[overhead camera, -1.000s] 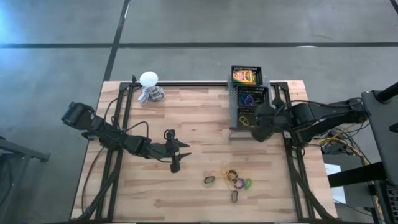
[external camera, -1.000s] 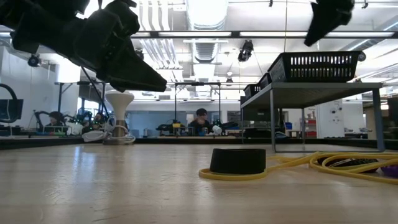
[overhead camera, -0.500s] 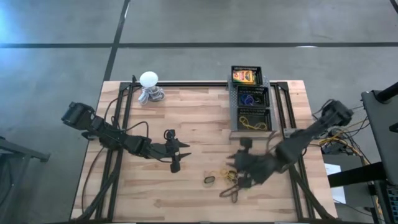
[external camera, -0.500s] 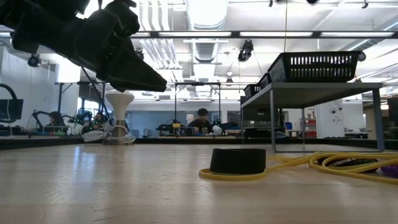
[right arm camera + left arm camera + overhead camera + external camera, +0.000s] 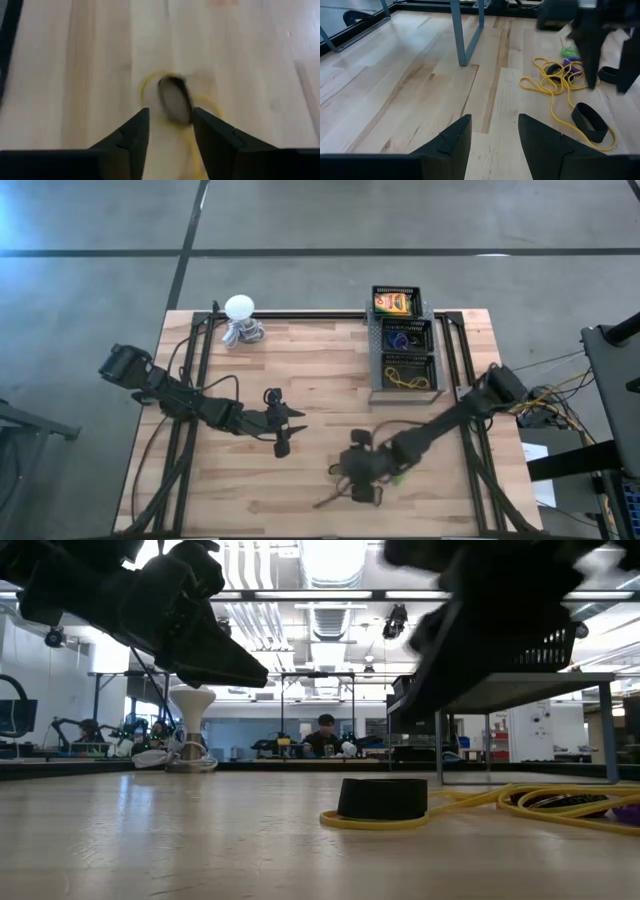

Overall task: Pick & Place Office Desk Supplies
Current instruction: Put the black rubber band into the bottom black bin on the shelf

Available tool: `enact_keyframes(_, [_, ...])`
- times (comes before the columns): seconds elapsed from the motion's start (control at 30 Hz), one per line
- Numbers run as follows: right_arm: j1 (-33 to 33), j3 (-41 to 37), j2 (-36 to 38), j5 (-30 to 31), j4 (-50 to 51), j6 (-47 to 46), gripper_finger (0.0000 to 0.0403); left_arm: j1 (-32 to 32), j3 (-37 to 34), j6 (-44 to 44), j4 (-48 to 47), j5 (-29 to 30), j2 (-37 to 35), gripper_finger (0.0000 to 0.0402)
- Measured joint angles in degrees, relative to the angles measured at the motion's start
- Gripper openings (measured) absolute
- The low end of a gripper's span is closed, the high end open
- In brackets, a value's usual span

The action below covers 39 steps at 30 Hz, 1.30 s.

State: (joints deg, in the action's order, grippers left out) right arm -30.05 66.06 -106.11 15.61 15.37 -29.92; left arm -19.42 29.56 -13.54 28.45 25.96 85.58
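Observation:
Loose supplies lie in a pile toward the table's near side: yellow rubber bands, a black ring lying in a yellow band, a purple ring and a green ring. My right gripper is open and hovers over this pile. Its fingers stand on either side of a dark ring inside a yellow band, seen blurred. My left gripper is open and waits above the table left of the pile. A yellow-and-green box, a blue ring and rubber bands lie in the black tray.
The black mesh tray sits raised on a grey stand at the table's far right. A white ball-topped object with a grey coiled base stands at the far left. Bare wood lies along the near left.
My right arm has swung away from the tray, toward the table's near edge and leftward, and has come down over the pile of bands and rings. The left arm has kept still. The supplies on the table lie as before.

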Motion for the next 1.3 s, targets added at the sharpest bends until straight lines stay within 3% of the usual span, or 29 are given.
enact_keyframes(0.17, [3.5, 0.0, -2.3, -7.6, -4.6, 10.2, 0.0194, 0.0, 0.0, 0.0, 0.0, 0.0, 0.0, 0.0168])
enact_keyframes(0.53, [5.1, 0.1, -7.6, -11.5, -5.6, 15.4, 0.0206, 0.0, 0.0, 0.0, -0.6, 0.0, 0.0, 0.0168])
enact_keyframes(0.73, [4.8, 0.1, -7.6, -11.4, -5.3, 15.1, 0.016, 0.0, 0.0, 0.0, -0.6, 0.0, 0.0, 0.0168])
enact_keyframes(1.1, [3.3, -0.1, -0.1, -11.1, -0.8, 14.9, 0.0024, 0.0, 0.0, 0.0, -0.8, 0.0, 0.0, 0.0168])
enact_keyframes(1.2, [2.5, 0.0, 1.7, -9.5, 0.2, 15.1, 0.0014, 0.0, 0.0, 0.0, -0.9, 0.0, 0.0, 0.0168])
enact_keyframes(1.3, [1.7, 0.1, 4.3, -4.2, 2.6, 14.7, 0.0013, 0.0, 0.0, 0.0, -0.9, 0.0, 0.0, 0.0168])
